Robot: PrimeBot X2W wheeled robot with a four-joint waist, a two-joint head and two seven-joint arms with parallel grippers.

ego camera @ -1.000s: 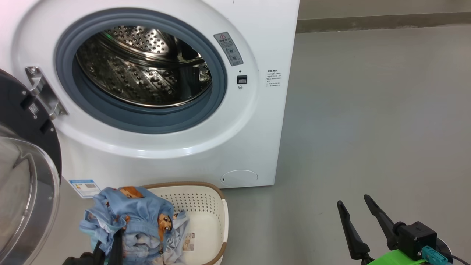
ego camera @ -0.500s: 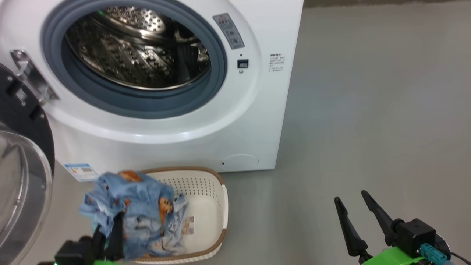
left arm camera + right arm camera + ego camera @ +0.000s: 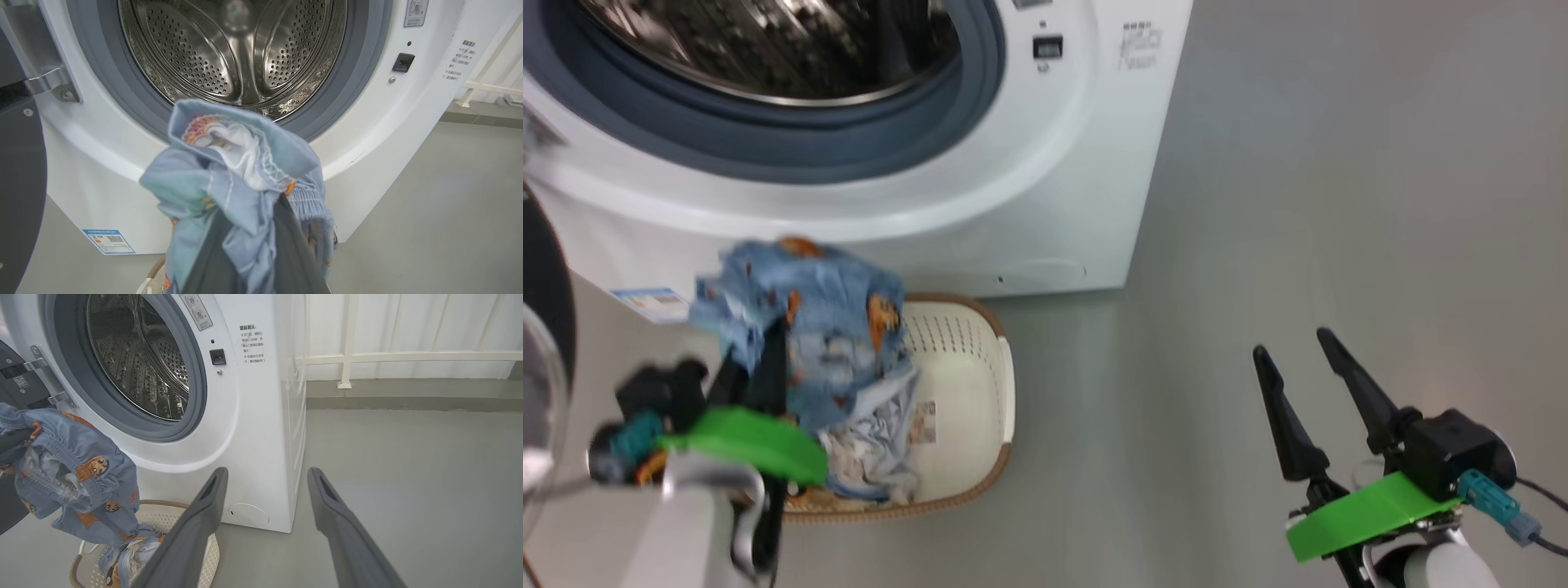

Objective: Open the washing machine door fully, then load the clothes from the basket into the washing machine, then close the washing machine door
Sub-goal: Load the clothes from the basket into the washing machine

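Note:
The washing machine point(image 3: 1045, 163) stands with its steel drum point(image 3: 241, 53) showing. The washing machine door point(image 3: 539, 269) is swung out at the far left, black with a clear glass bowl. My left gripper point(image 3: 756, 359) is shut on a bundle of light-blue clothes point(image 3: 800, 327) and holds it above the basket point(image 3: 968, 384), in front of the machine's lower front. More clothes lie in the basket. In the left wrist view the clothes point(image 3: 229, 175) hang below the drum mouth and drape over my dark fingers point(image 3: 292, 253). My right gripper point(image 3: 1290, 343) is open over the floor to the right, with nothing between its fingers point(image 3: 204, 506).
Grey floor point(image 3: 1339, 204) stretches to the right of the machine. A white railing point(image 3: 347, 359) and a wall run behind it. The door hinge bracket point(image 3: 53, 79) juts out at the left of the opening. A round service flap point(image 3: 248, 514) sits low on the machine front.
The head view has tilted down. My left gripper has moved the clothes bundle toward the machine front. The right gripper stays open.

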